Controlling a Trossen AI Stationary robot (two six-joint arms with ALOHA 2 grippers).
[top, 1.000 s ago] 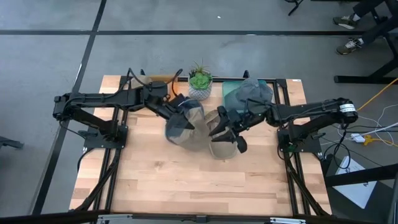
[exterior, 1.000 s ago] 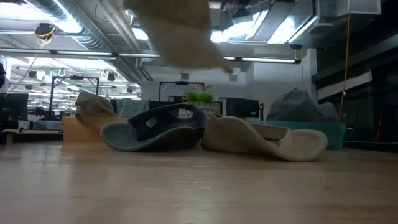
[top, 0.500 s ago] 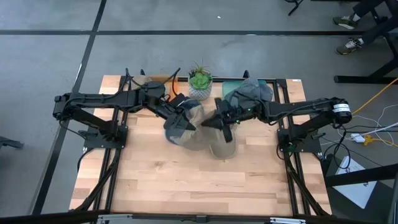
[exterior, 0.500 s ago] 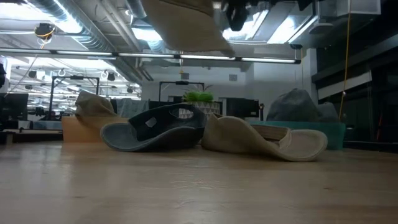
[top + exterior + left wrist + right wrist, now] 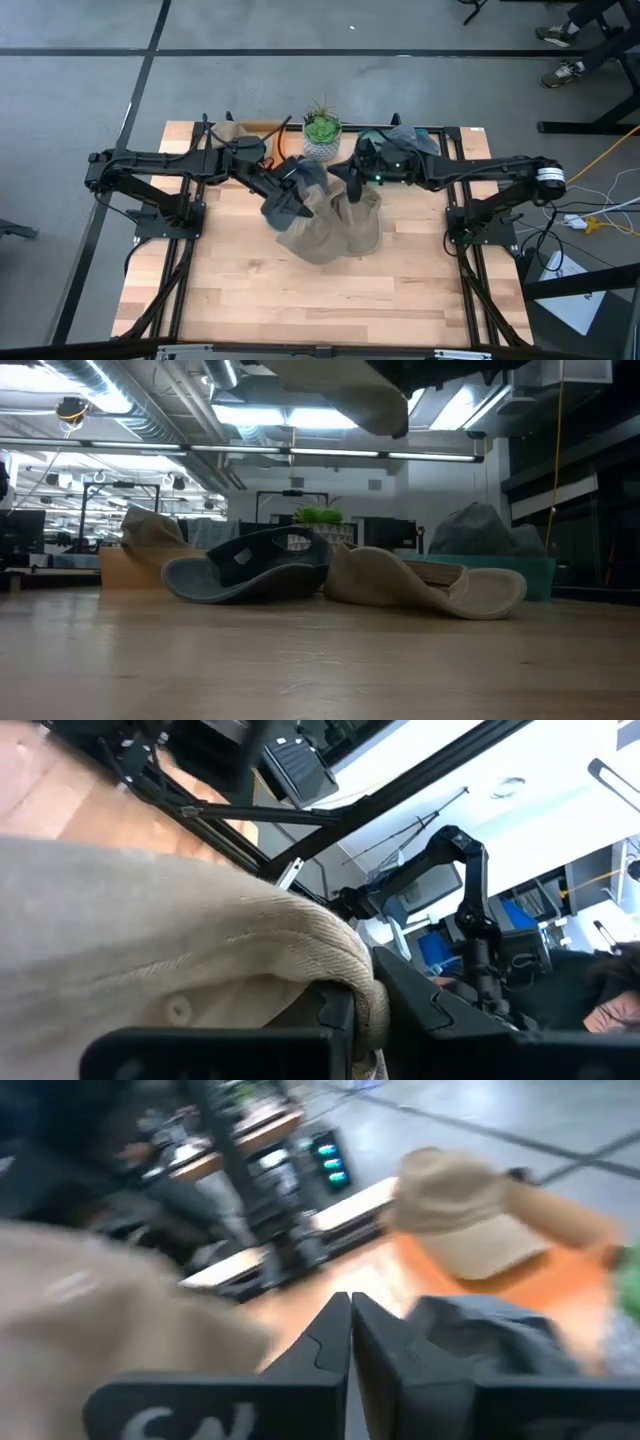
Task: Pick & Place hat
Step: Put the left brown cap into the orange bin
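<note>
A beige hat (image 5: 330, 228) hangs lifted above the table middle; in the low view only its lower edge (image 5: 340, 390) shows at the top. My left gripper (image 5: 287, 196) is shut on it. My right gripper (image 5: 354, 182) is shut at the hat's far edge, with beige cloth (image 5: 110, 1320) beside its fingers (image 5: 325, 1345). On the table, resting on their brims, lie a dark blue hat (image 5: 250, 565) and another beige hat (image 5: 430, 585); the lifted hat partly hides both from above. My left gripper pinches the beige hat's rolled edge (image 5: 350, 982) between its two fingers (image 5: 440, 1010), coming level from the table's left. The hat is lifted clear and hangs slack below and to the right of the fingers. My right gripper is next to the hat's far edge (image 5: 350, 200); whether it touches, I cannot tell.
A potted plant (image 5: 321, 128) stands at the far edge. Left of it an orange box (image 5: 250, 130) carries a beige cap (image 5: 470, 1220); right of it a teal bin (image 5: 520, 572) holds a grey hat (image 5: 405, 145). The near half of the table (image 5: 300, 300) is bare wood.
My right gripper has moved from the table middle toward the far edge and the lifted hat. The beige hat has risen, still showing at the low view's top, and has swung out toward the table's right, spreading wider over the hats below.
</note>
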